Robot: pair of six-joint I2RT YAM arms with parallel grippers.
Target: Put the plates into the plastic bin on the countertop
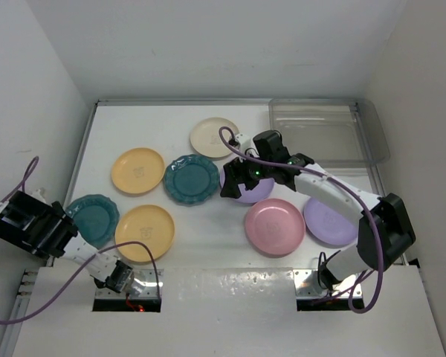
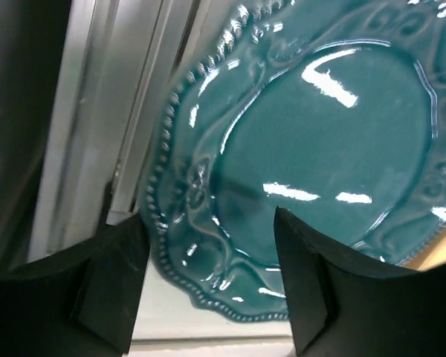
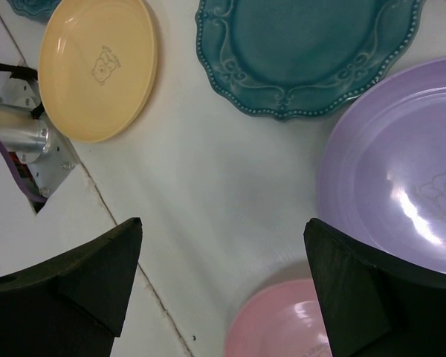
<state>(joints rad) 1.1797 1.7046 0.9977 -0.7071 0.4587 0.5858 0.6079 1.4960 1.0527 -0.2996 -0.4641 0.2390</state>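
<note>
Eight plates (image 1: 275, 226) lie flat on the countertop (image 1: 208, 230), all outside the plastic bin (image 1: 327, 134), which stands at the far right corner. Left gripper (image 2: 208, 275): fingers spread apart, holding nothing, poised over the beaded rim of the left teal plate (image 2: 327, 149) near the countertop's left edge. Right gripper (image 3: 223, 275): fingers likewise wide apart and holding nothing, above bare white surface just beside a lavender plate (image 3: 401, 171); a second teal plate (image 3: 305, 44), a yellow plate (image 3: 97, 67) and a pink plate (image 3: 282, 327) lie around it. Markings: a small embossed bear on the yellow and lavender plates; any lettering is too small to read.
</note>
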